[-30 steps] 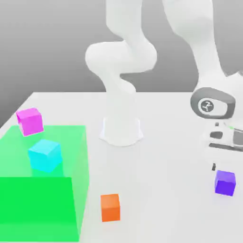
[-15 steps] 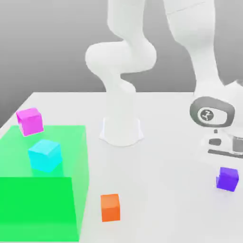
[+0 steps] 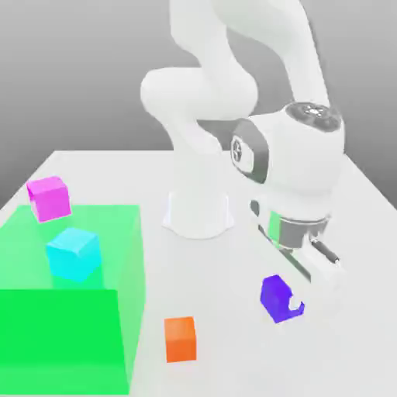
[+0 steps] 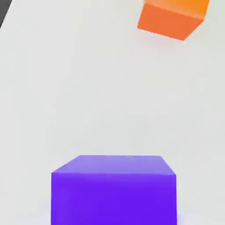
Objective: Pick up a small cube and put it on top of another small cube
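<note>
My gripper (image 3: 288, 304) is clamped shut on the small cube (image 3: 273, 295), violet-purple, tilted, lifted clear of the white table (image 3: 256, 364). In the exterior view, orange cube (image 3: 180, 339) sits at about 8 o'clock from it, apart. Cyan cube (image 3: 74, 254) stands on top of the green block, magenta cube (image 3: 49, 198) at its 11 o'clock. Hand view: small cube (image 4: 114, 189) close, orange cube (image 4: 173, 17) beyond.
</note>
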You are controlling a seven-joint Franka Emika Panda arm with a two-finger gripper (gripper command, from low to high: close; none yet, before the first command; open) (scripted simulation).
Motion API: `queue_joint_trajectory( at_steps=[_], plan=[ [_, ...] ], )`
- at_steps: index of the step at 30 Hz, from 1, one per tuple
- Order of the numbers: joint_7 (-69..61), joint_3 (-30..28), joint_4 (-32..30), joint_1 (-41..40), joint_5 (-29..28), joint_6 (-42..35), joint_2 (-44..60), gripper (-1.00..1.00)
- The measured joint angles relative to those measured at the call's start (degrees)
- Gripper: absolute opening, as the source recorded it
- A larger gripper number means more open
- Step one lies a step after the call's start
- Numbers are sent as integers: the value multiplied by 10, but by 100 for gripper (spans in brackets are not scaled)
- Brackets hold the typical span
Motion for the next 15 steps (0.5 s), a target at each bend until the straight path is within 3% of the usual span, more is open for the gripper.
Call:
queue_joint_trajectory(
  at_steps=[5, 12, 13, 15],
  plan=[
    [97, -37, -21, -87, 44, -3, -36, -100],
    [173, -62, -17, -81, -41, 91, 65, -100],
    [179, -67, -17, -78, -51, 100, 75, 100],
    [179, -67, -17, -78, -51, 100, 75, 100]
  ],
)
